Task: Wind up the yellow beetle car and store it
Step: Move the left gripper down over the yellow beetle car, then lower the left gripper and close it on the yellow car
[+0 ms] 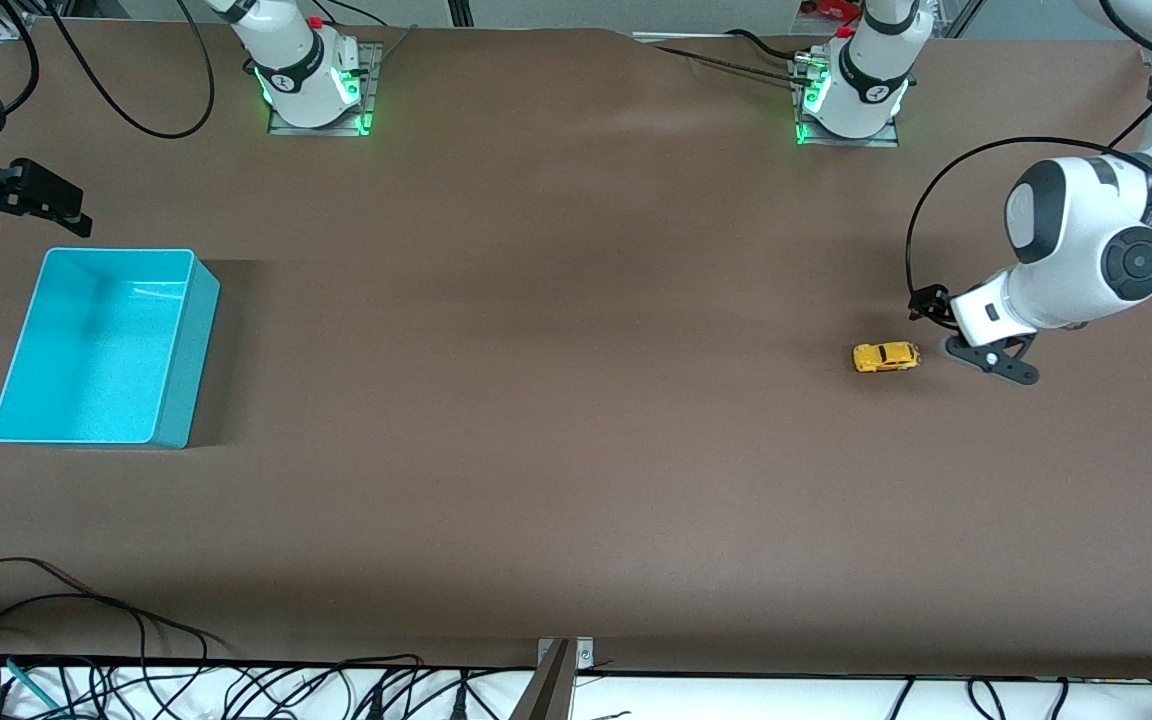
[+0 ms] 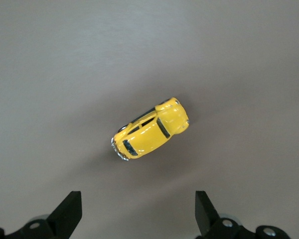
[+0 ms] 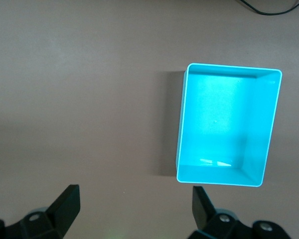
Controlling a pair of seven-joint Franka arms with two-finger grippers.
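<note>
The yellow beetle car (image 1: 886,357) stands on its wheels on the brown table, toward the left arm's end. My left gripper (image 1: 963,335) hangs low over bare table just beside the car, open, with nothing between its fingers. In the left wrist view the car (image 2: 150,131) lies apart from the wide-spread left gripper (image 2: 138,214). My right gripper (image 1: 31,200) waits open over the table next to the turquoise bin (image 1: 198,350) at the right arm's end. The right wrist view shows the bin (image 3: 181,124) with nothing in it, off to one side of the right gripper (image 3: 136,209).
The two arm bases (image 1: 311,80) (image 1: 851,95) stand along the table's edge farthest from the front camera. Cables (image 1: 86,640) trail over the edge nearest to the front camera. A metal bracket (image 1: 561,665) sits at the middle of that edge.
</note>
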